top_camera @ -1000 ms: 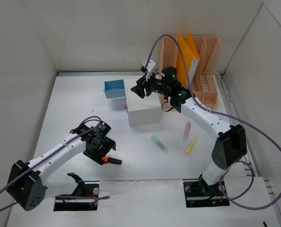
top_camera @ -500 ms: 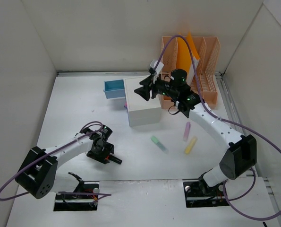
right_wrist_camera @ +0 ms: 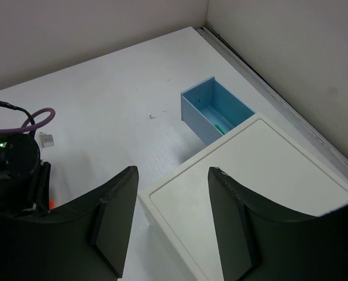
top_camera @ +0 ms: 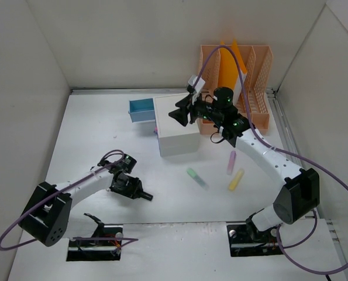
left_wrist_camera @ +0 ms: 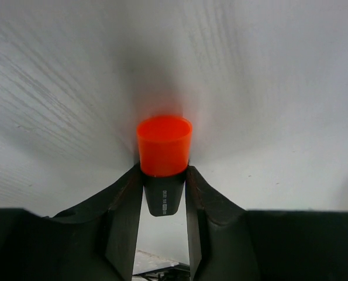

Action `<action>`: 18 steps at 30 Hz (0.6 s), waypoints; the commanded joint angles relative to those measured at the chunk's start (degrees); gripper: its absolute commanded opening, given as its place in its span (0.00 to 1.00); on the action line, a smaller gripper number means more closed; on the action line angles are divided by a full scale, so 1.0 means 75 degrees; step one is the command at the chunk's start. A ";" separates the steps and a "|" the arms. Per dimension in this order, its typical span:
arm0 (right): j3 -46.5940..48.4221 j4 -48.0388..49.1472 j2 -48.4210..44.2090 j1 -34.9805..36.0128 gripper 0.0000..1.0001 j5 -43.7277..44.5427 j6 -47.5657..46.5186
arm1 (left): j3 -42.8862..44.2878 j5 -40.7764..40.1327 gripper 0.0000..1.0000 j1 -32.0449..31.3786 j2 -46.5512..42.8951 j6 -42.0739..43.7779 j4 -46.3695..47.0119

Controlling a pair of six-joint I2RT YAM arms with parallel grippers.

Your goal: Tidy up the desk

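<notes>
The desk (top_camera: 97,134) is a white tabletop between white walls. My left gripper (top_camera: 140,195) is low over its near left part, shut on a black marker with an orange cap (left_wrist_camera: 164,146). In the left wrist view my left gripper (left_wrist_camera: 164,178) holds the marker close to the white surface. My right gripper (top_camera: 179,112) is open and empty above the white box (top_camera: 176,126). In the right wrist view my right gripper (right_wrist_camera: 174,181) hangs over the corner of the box (right_wrist_camera: 255,175).
A blue tray (top_camera: 141,109) lies left of the box and also shows in the right wrist view (right_wrist_camera: 217,111). An orange file rack (top_camera: 252,88) stands at the back right. Green (top_camera: 197,178), purple (top_camera: 231,162) and yellow (top_camera: 236,179) highlighters lie loose at the middle right.
My left arm has dropped and turned, closing on the marker on the desk; its orange cap no longer shows from above. My right gripper has shifted slightly right above the box.
</notes>
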 commanded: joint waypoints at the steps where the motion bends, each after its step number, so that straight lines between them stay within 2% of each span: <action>1: -0.0017 0.0415 -0.0501 -0.0074 0.49 0.0029 -0.0071 | 0.0210 -0.0578 0.00 0.0109 0.0096 0.0500 0.0024; 4: -0.0076 0.0310 -0.0583 -0.0109 0.51 0.0064 -0.0165 | 0.1368 -0.1453 0.00 0.0109 -0.0267 0.1144 -0.0829; 5: -0.0099 0.0298 -0.0606 -0.0121 0.52 0.0076 -0.0176 | 0.2242 -0.1980 0.00 0.0109 -0.0337 0.1298 -0.1447; 7: -0.0169 0.0286 -0.0653 -0.0191 0.50 0.0100 -0.0177 | 0.3148 -0.2440 0.00 0.0109 -0.0455 0.1707 -0.2257; 8: -0.0181 0.0286 -0.0665 -0.0180 0.47 0.0100 -0.0188 | 0.4023 -0.2848 0.00 0.0109 -0.0420 0.1768 -0.2540; 10: -0.0216 0.0298 -0.0677 -0.0238 0.44 0.0111 -0.0212 | 0.4872 -0.3202 0.00 0.0261 -0.0268 0.1675 -0.3405; 11: -0.0217 0.0298 -0.0677 -0.0261 0.39 0.0169 -0.0212 | 0.5548 -0.3297 0.00 0.0389 -0.0175 0.1791 -0.3491; 13: -0.0240 0.0310 -0.0642 -0.0297 0.37 0.0217 -0.0223 | 0.5975 -0.3263 0.00 0.0822 0.0024 0.1931 -0.3190; 18: -0.0299 0.0356 -0.0688 -0.0343 0.35 0.0322 -0.0258 | 0.6748 -0.2081 0.00 0.1959 0.0937 0.2003 -0.1923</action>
